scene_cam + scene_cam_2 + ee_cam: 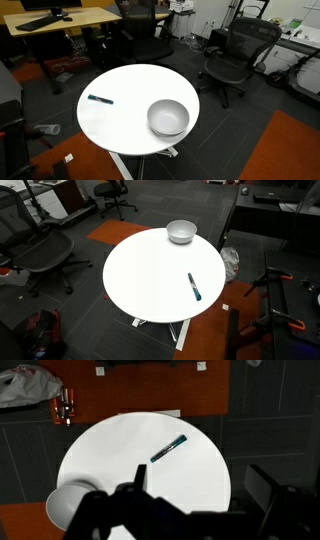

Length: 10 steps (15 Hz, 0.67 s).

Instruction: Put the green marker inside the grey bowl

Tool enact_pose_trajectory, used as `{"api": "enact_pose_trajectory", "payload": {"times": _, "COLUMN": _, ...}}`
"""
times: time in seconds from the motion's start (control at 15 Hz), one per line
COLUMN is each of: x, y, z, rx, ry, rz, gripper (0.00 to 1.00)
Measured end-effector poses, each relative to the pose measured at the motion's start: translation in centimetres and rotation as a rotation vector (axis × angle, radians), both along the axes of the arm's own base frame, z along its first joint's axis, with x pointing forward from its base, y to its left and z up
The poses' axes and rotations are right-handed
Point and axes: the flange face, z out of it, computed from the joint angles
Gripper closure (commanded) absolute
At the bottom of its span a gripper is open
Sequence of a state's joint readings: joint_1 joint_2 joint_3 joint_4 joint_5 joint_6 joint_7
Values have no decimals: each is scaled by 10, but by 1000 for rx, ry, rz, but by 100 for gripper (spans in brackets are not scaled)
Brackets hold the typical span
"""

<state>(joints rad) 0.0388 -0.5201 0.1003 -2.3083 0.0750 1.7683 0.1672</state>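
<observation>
The green marker [100, 99] lies flat on the round white table [130, 80], apart from the grey bowl [168, 117], which stands empty near the table's edge. Both also show in an exterior view, the marker [193, 286] near one edge and the bowl [181, 230] at the far edge. In the wrist view the marker [168, 448] lies toward the table's upper right and the bowl [68, 506] at the lower left. My gripper [200, 485] hangs high above the table, open and empty, its fingers wide apart. The arm does not show in either exterior view.
Black office chairs [238, 55] [40, 250] stand around the table on dark carpet. A wooden desk [60, 20] is at the back. Orange floor patches [285, 150] lie beside the table. A white bag [25, 385] lies on the floor.
</observation>
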Motion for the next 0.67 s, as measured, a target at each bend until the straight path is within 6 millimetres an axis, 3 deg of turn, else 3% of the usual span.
{"api": "enact_pose_trajectory", "payload": {"times": 0.67, "x": 1, "y": -1, "z": -5, "rx": -1, "ry": 11, "rz": -13, "gripper": 0}}
